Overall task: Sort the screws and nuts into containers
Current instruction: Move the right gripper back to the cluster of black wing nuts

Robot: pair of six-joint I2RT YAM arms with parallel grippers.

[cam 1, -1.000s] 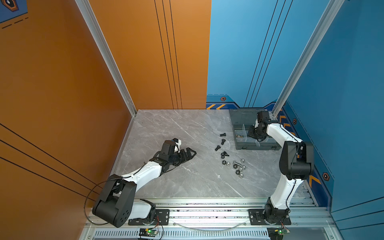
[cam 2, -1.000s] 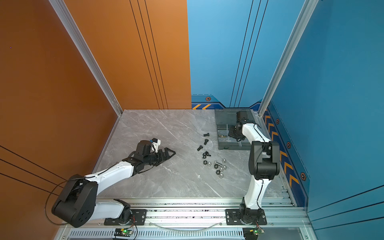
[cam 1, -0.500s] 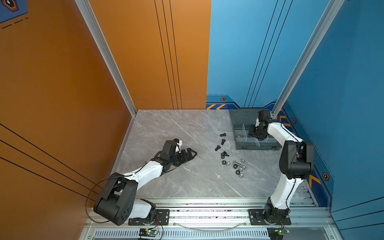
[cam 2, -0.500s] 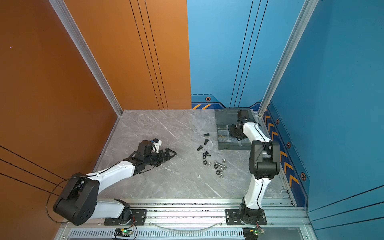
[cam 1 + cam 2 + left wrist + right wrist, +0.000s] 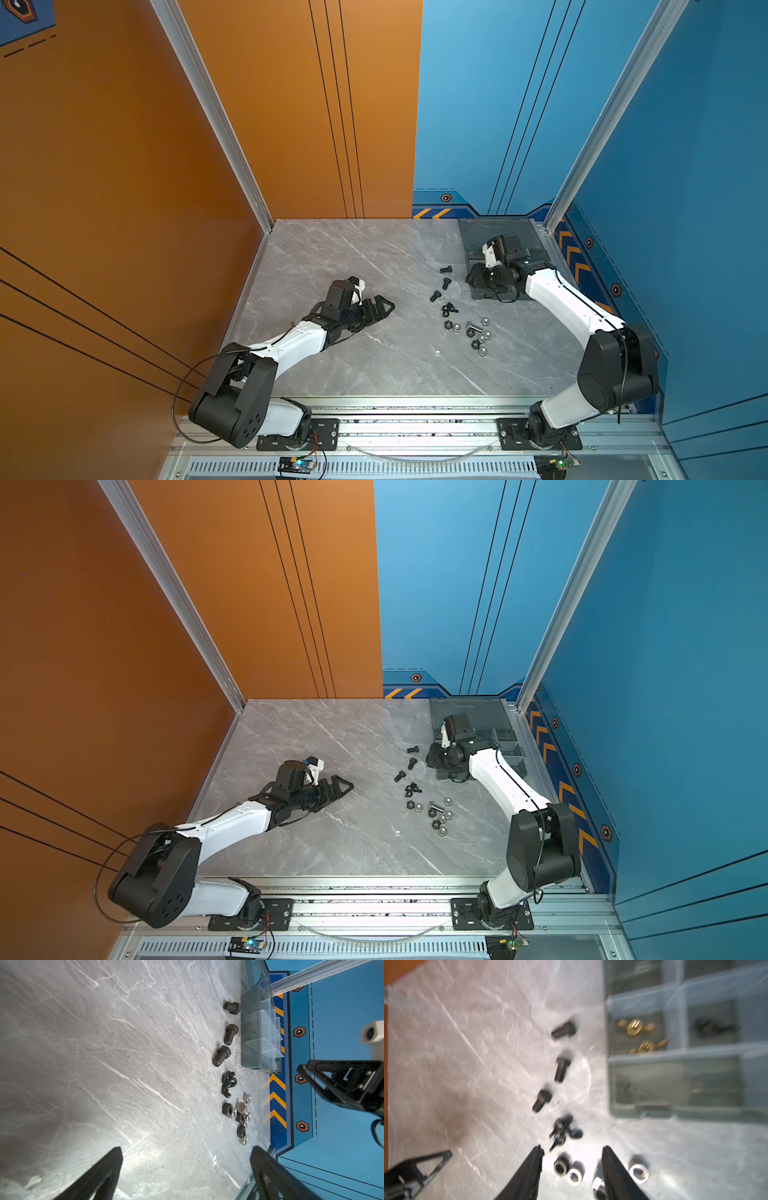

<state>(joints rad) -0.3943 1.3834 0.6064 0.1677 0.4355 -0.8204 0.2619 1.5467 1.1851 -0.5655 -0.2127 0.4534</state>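
Jaws first: the right gripper (image 5: 573,1149) has its fingers partly apart with nothing between them, just bare tabletop and loose hardware showing through the gap. The wrist view is blurry, but the gap is obvious. My guess is that it's empty and lining up a fresh pick, since it hangs well up by the left side of the organizer box (image 5: 643,1114), pointed at the pile.

Working outward in a top view, the hex nuts (image 5: 478,334), silver and black mixed, sit right at 6 o'clock from that gripper, and a silver hex bolt (image 5: 241,1106) lies in among them. The black wing nuts (image 5: 449,308) are tangled together at about 7 o'clock. Three black hex bolts (image 5: 445,284) lie on their sides in a loose line at 9 o'clock, just beside the box wall.

Inside the box, two brass wing nuts (image 5: 635,1026) share one compartment, which looks like like-with-like sorting. Something dark sits in the compartment next door, too smeared to name. Most of the job looks unsorted.

The left gripper (image 5: 186,1149) is spread wide and empty, held a little above the marble tabletop (image 5: 353,257), well off at 9 o'clock from the pile. It's probably parked there to stay out of the way.
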